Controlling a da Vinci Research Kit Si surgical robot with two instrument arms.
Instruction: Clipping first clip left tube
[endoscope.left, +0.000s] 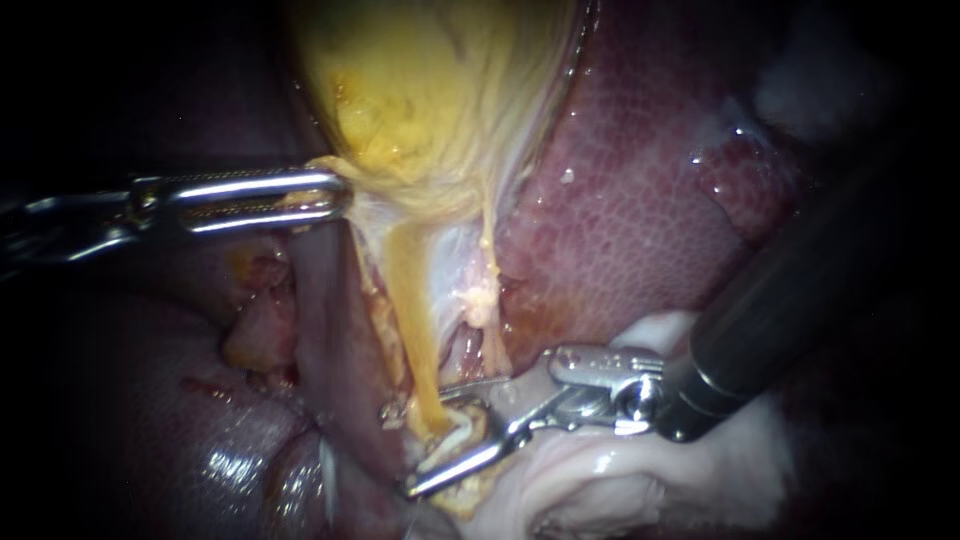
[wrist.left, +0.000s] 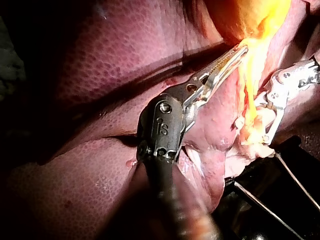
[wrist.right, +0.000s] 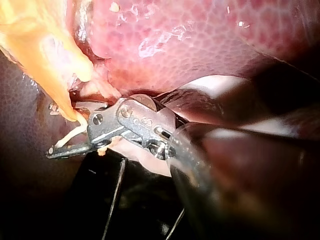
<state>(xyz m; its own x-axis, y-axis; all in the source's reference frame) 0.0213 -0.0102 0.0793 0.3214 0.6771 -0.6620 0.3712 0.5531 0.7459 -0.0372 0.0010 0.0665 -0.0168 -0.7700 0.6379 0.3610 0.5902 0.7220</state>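
Right instrument (endoscope.left: 398, 452) astride the left tube (endoscope.left: 415, 330), low on the tube; jaws apart, not clenched.

Left tube: a yellow strand. Its long axis runs from the gallbladder (endoscope.left: 430, 90) neck down the endoscope view, leaning slightly right. Its lower end passes between your right instrument's two open jaws, one on each side, with a gap showing. Whether a clip sits in those jaws, you cannot tell. A thinner pale strand (endoscope.left: 490, 270) hangs just right of it. Your left instrument (endoscope.left: 340, 195) comes in level, jaws clamped on the gallbladder's lower edge where the tube begins. Liver (endoscope.left: 640, 220) is wet and mottled red on the right, darker below left. Pale tissue (endoscope.left: 600, 470) lies under your right instrument's shaft. Wrist views show a dark surface (wrist.right: 140, 210) past the tissue edge, crossed by thin wires (wrist.left: 265, 207).
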